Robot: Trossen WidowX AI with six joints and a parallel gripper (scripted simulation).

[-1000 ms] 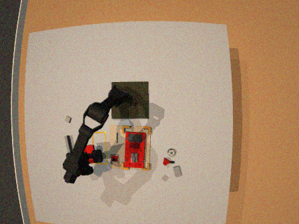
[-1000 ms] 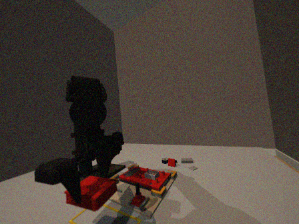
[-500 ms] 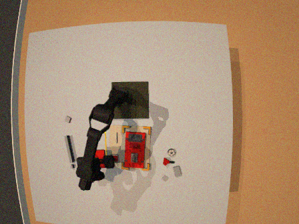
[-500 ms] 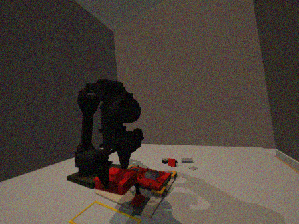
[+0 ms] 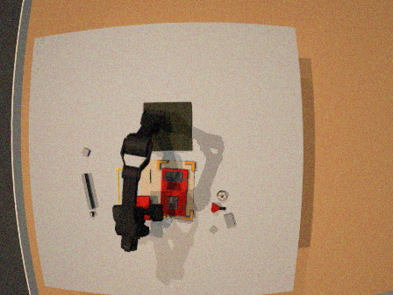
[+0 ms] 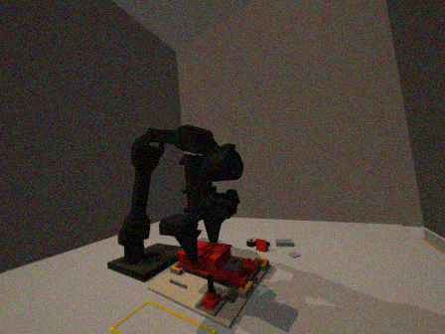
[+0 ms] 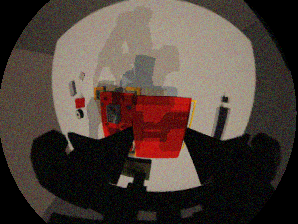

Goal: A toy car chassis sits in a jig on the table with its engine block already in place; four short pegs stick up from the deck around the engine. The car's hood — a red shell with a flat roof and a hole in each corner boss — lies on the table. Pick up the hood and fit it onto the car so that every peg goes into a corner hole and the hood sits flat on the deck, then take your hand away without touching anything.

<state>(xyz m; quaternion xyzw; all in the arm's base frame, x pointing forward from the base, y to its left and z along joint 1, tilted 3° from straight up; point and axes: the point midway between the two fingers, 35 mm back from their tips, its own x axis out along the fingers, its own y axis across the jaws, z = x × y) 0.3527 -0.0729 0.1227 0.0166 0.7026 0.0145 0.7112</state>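
The hood (image 5: 143, 205) (image 6: 213, 252) (image 7: 162, 125), a red shell, is between the fingers of my gripper (image 5: 141, 210) (image 6: 204, 252) (image 7: 158, 128), which is shut on it. It is held raised and roughly level. In the top view it is left of the red chassis (image 5: 180, 189) (image 6: 249, 269) (image 7: 106, 127), with a strip between them. The chassis sits in the jig, inside its orange corner brackets (image 5: 192, 164) (image 6: 246, 287). The grey engine block (image 5: 173, 202) (image 6: 232, 264) is on its deck. The pegs and corner holes cannot be made out.
A small red part with a black post (image 6: 211, 299) stands on the beige board (image 6: 164, 287) beside the chassis. A wheel (image 5: 222, 193), a red piece (image 5: 215, 207) and a grey block (image 5: 230, 219) lie right of the jig. A long dark-topped bar (image 5: 89, 190) lies left.
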